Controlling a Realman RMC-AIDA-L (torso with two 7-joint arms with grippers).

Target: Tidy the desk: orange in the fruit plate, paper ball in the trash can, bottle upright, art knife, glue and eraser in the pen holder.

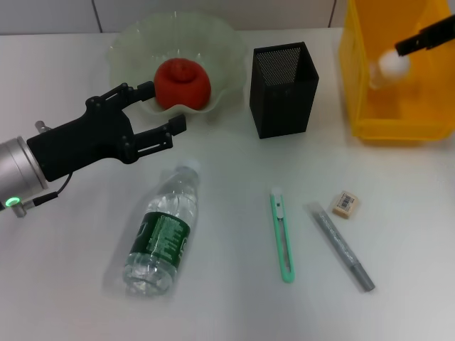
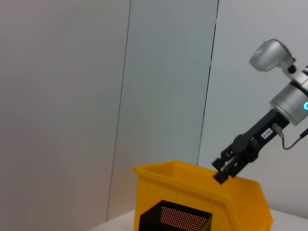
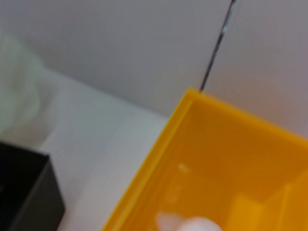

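Overhead, the right gripper releases the paper ball into the trash can. Meanwhile the left gripper hangs spread beside the plate holding the orange; the bottle lies flat.

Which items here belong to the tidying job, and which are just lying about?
Job items: orange, fruit plate, paper ball, trash can, bottle, art knife, glue, eraser, pen holder.

Lying about: nothing else on the desk.
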